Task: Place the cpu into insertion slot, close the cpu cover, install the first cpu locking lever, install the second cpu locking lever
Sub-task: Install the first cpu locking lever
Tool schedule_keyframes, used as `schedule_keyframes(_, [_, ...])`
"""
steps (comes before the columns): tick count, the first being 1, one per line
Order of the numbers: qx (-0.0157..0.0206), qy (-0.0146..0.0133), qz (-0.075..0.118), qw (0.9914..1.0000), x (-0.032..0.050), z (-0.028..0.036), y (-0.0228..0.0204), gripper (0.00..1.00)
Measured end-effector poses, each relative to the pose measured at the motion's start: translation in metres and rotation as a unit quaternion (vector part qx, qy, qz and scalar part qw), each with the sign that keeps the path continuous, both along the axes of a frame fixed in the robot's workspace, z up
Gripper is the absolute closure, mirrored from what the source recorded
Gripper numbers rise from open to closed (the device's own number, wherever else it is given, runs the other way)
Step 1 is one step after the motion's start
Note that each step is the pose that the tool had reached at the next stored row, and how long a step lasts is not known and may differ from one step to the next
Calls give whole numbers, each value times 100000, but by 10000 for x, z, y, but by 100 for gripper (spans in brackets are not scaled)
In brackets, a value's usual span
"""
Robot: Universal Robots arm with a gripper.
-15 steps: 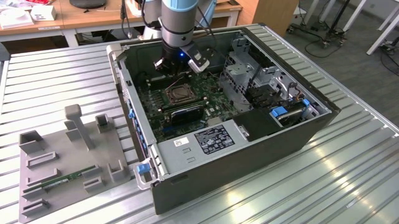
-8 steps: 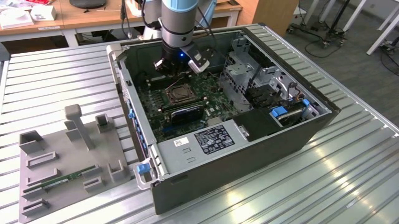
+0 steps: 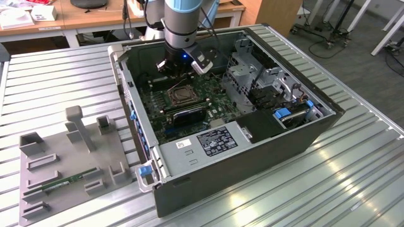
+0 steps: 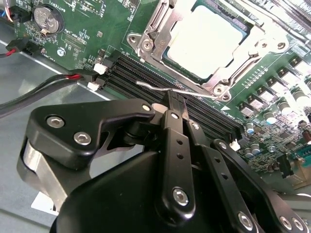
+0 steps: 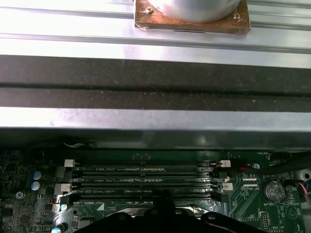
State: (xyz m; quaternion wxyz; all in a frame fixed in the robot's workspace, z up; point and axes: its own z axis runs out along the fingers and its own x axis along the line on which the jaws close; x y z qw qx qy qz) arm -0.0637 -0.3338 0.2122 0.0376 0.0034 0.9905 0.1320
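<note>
Clenched, my claw (image 4: pixel 176 99) has its black fingertips pressed together on nothing, against a thin silver wire locking lever (image 4: pixel 175 90) beside the socket, seen in the second wrist view. Just beyond it the cpu (image 4: pixel 204 41) lies flat in its slot, its silvery-grey metal top smooth and matte, framed by the cpu cover (image 4: pixel 163 22) of stamped bright steel lying around it. Black ribbed memory slots (image 5: pixel 146 177) run alongside on the green motherboard (image 4: pixel 92 29). My arm reaches into the open computer case (image 3: pixel 252 156) on the ribbed metal bench (image 3: pixel 57 80).
</note>
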Motion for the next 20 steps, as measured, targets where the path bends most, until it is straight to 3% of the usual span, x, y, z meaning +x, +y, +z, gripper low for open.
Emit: schedule_keyframes(20, [-62,1,-2,100000,8,-66,-27,89])
